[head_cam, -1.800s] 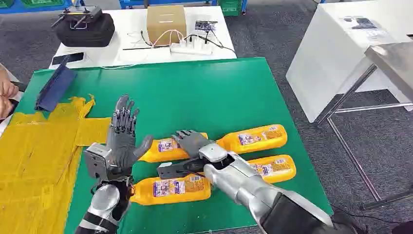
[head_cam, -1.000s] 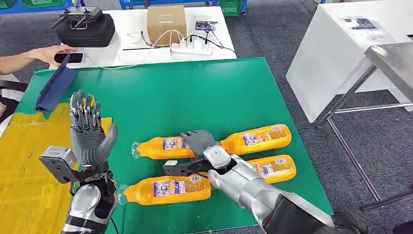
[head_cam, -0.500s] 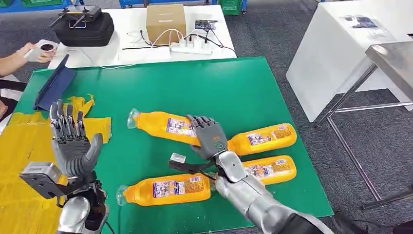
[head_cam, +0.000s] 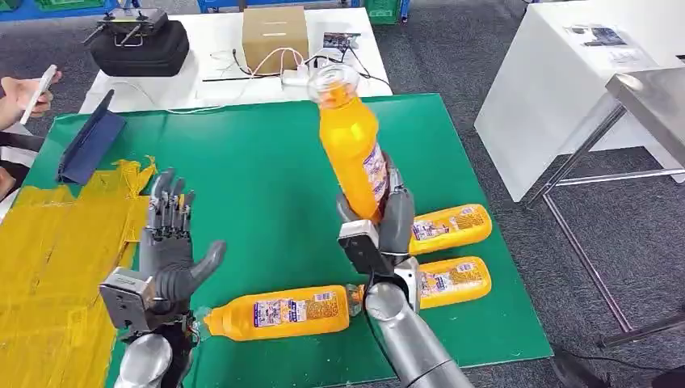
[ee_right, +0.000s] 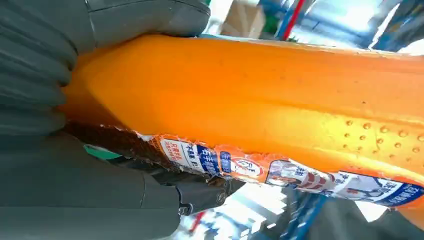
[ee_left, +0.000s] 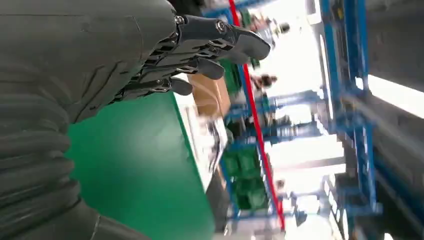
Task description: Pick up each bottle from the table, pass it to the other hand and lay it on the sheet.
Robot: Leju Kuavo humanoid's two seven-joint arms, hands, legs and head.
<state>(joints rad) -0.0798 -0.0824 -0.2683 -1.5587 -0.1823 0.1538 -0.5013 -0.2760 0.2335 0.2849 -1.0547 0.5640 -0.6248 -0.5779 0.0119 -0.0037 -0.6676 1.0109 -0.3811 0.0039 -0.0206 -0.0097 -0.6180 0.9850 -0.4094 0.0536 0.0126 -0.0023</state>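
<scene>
Right robot hand [head_cam: 386, 229] grips lower body of orange bottle [head_cam: 352, 144], held near upright above green bench [head_cam: 266, 162], cap end up; fingers partly hidden behind bottle. Left robot hand [head_cam: 171, 246] empty, fingers spread and raised, near edge of yellow sheet [head_cam: 56, 250]. Three more bottles lie on bench: front bottle [head_cam: 279, 312], two right-side bottles [head_cam: 449, 226] [head_cam: 452, 280], both partly covered by right arm. Person's hand [head_cam: 24, 95] at far left, cut off by frame. Blue folder [head_cam: 89, 147] tilted at bench corner.

Even, bright overhead light falls on the green worktop [head_cam: 266, 153], with soft, faint shadows. The wrist views are blurred. Their backgrounds are blown out to white glare.
</scene>
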